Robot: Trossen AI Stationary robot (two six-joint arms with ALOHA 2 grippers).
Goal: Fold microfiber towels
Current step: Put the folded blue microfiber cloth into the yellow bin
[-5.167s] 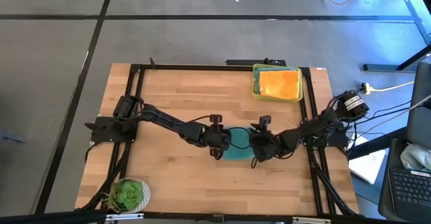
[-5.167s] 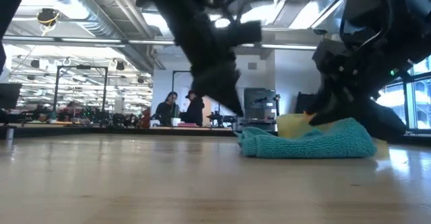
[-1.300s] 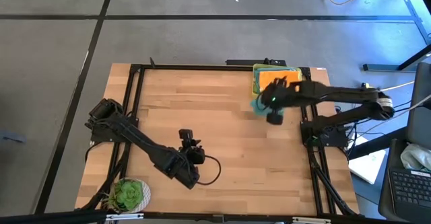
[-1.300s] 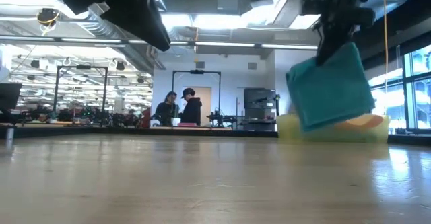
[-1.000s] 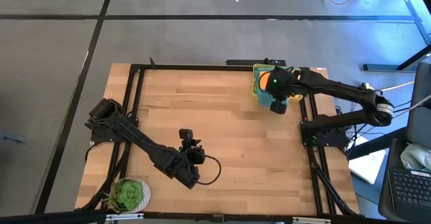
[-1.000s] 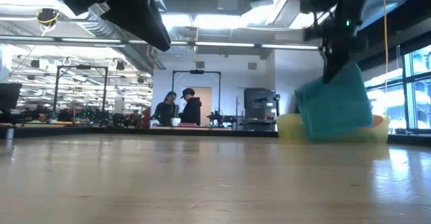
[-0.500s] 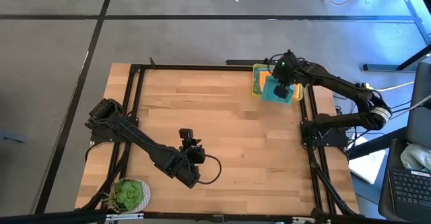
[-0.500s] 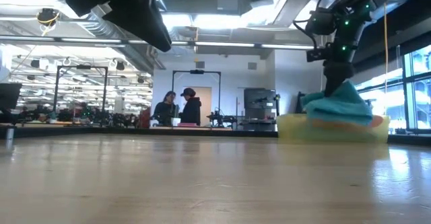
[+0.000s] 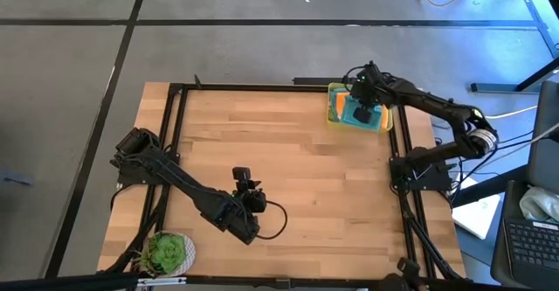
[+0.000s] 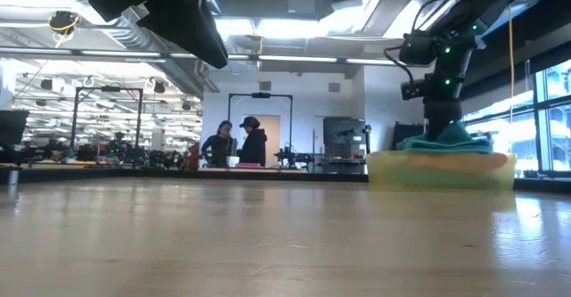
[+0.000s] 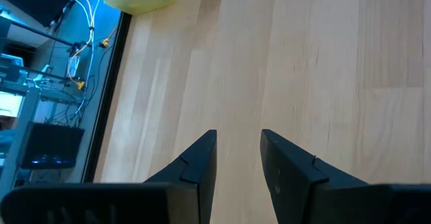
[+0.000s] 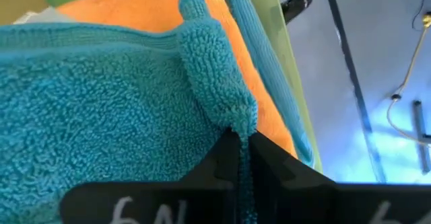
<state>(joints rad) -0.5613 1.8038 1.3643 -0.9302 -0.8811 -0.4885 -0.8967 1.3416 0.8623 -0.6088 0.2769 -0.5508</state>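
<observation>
My right gripper (image 9: 359, 107) (image 12: 240, 140) is over the yellow tray (image 9: 331, 116) (image 10: 442, 170) at the table's far right and is shut on a folded teal towel (image 9: 361, 116) (image 10: 446, 140). The teal towel lies on an orange towel (image 12: 151, 14) inside the tray. A light blue edge (image 12: 237, 9) shows beside the orange one. My left gripper (image 11: 238, 136) (image 9: 253, 205) hangs open above bare wood near the table's front middle, with nothing between its fingers. My right gripper pinches a raised ridge of the teal towel (image 12: 225, 109) between its two fingers, coming from above at a slant. The ridge is pulled up into the fingers. The towel's other part lies flat on the orange towel in the tray.
A potted green plant (image 9: 166, 252) stands at the near left corner. A black frame (image 9: 262, 87) runs along the table's edges. People stand in the room far behind the table (image 10: 236, 143). Bare wood lies between the two arms.
My right gripper has carried the teal towel toward the table's far right corner and up, tipping more downward. The towel lay on the wood before; now it lies on the orange towel in the tray. The gripper has shut on it.
</observation>
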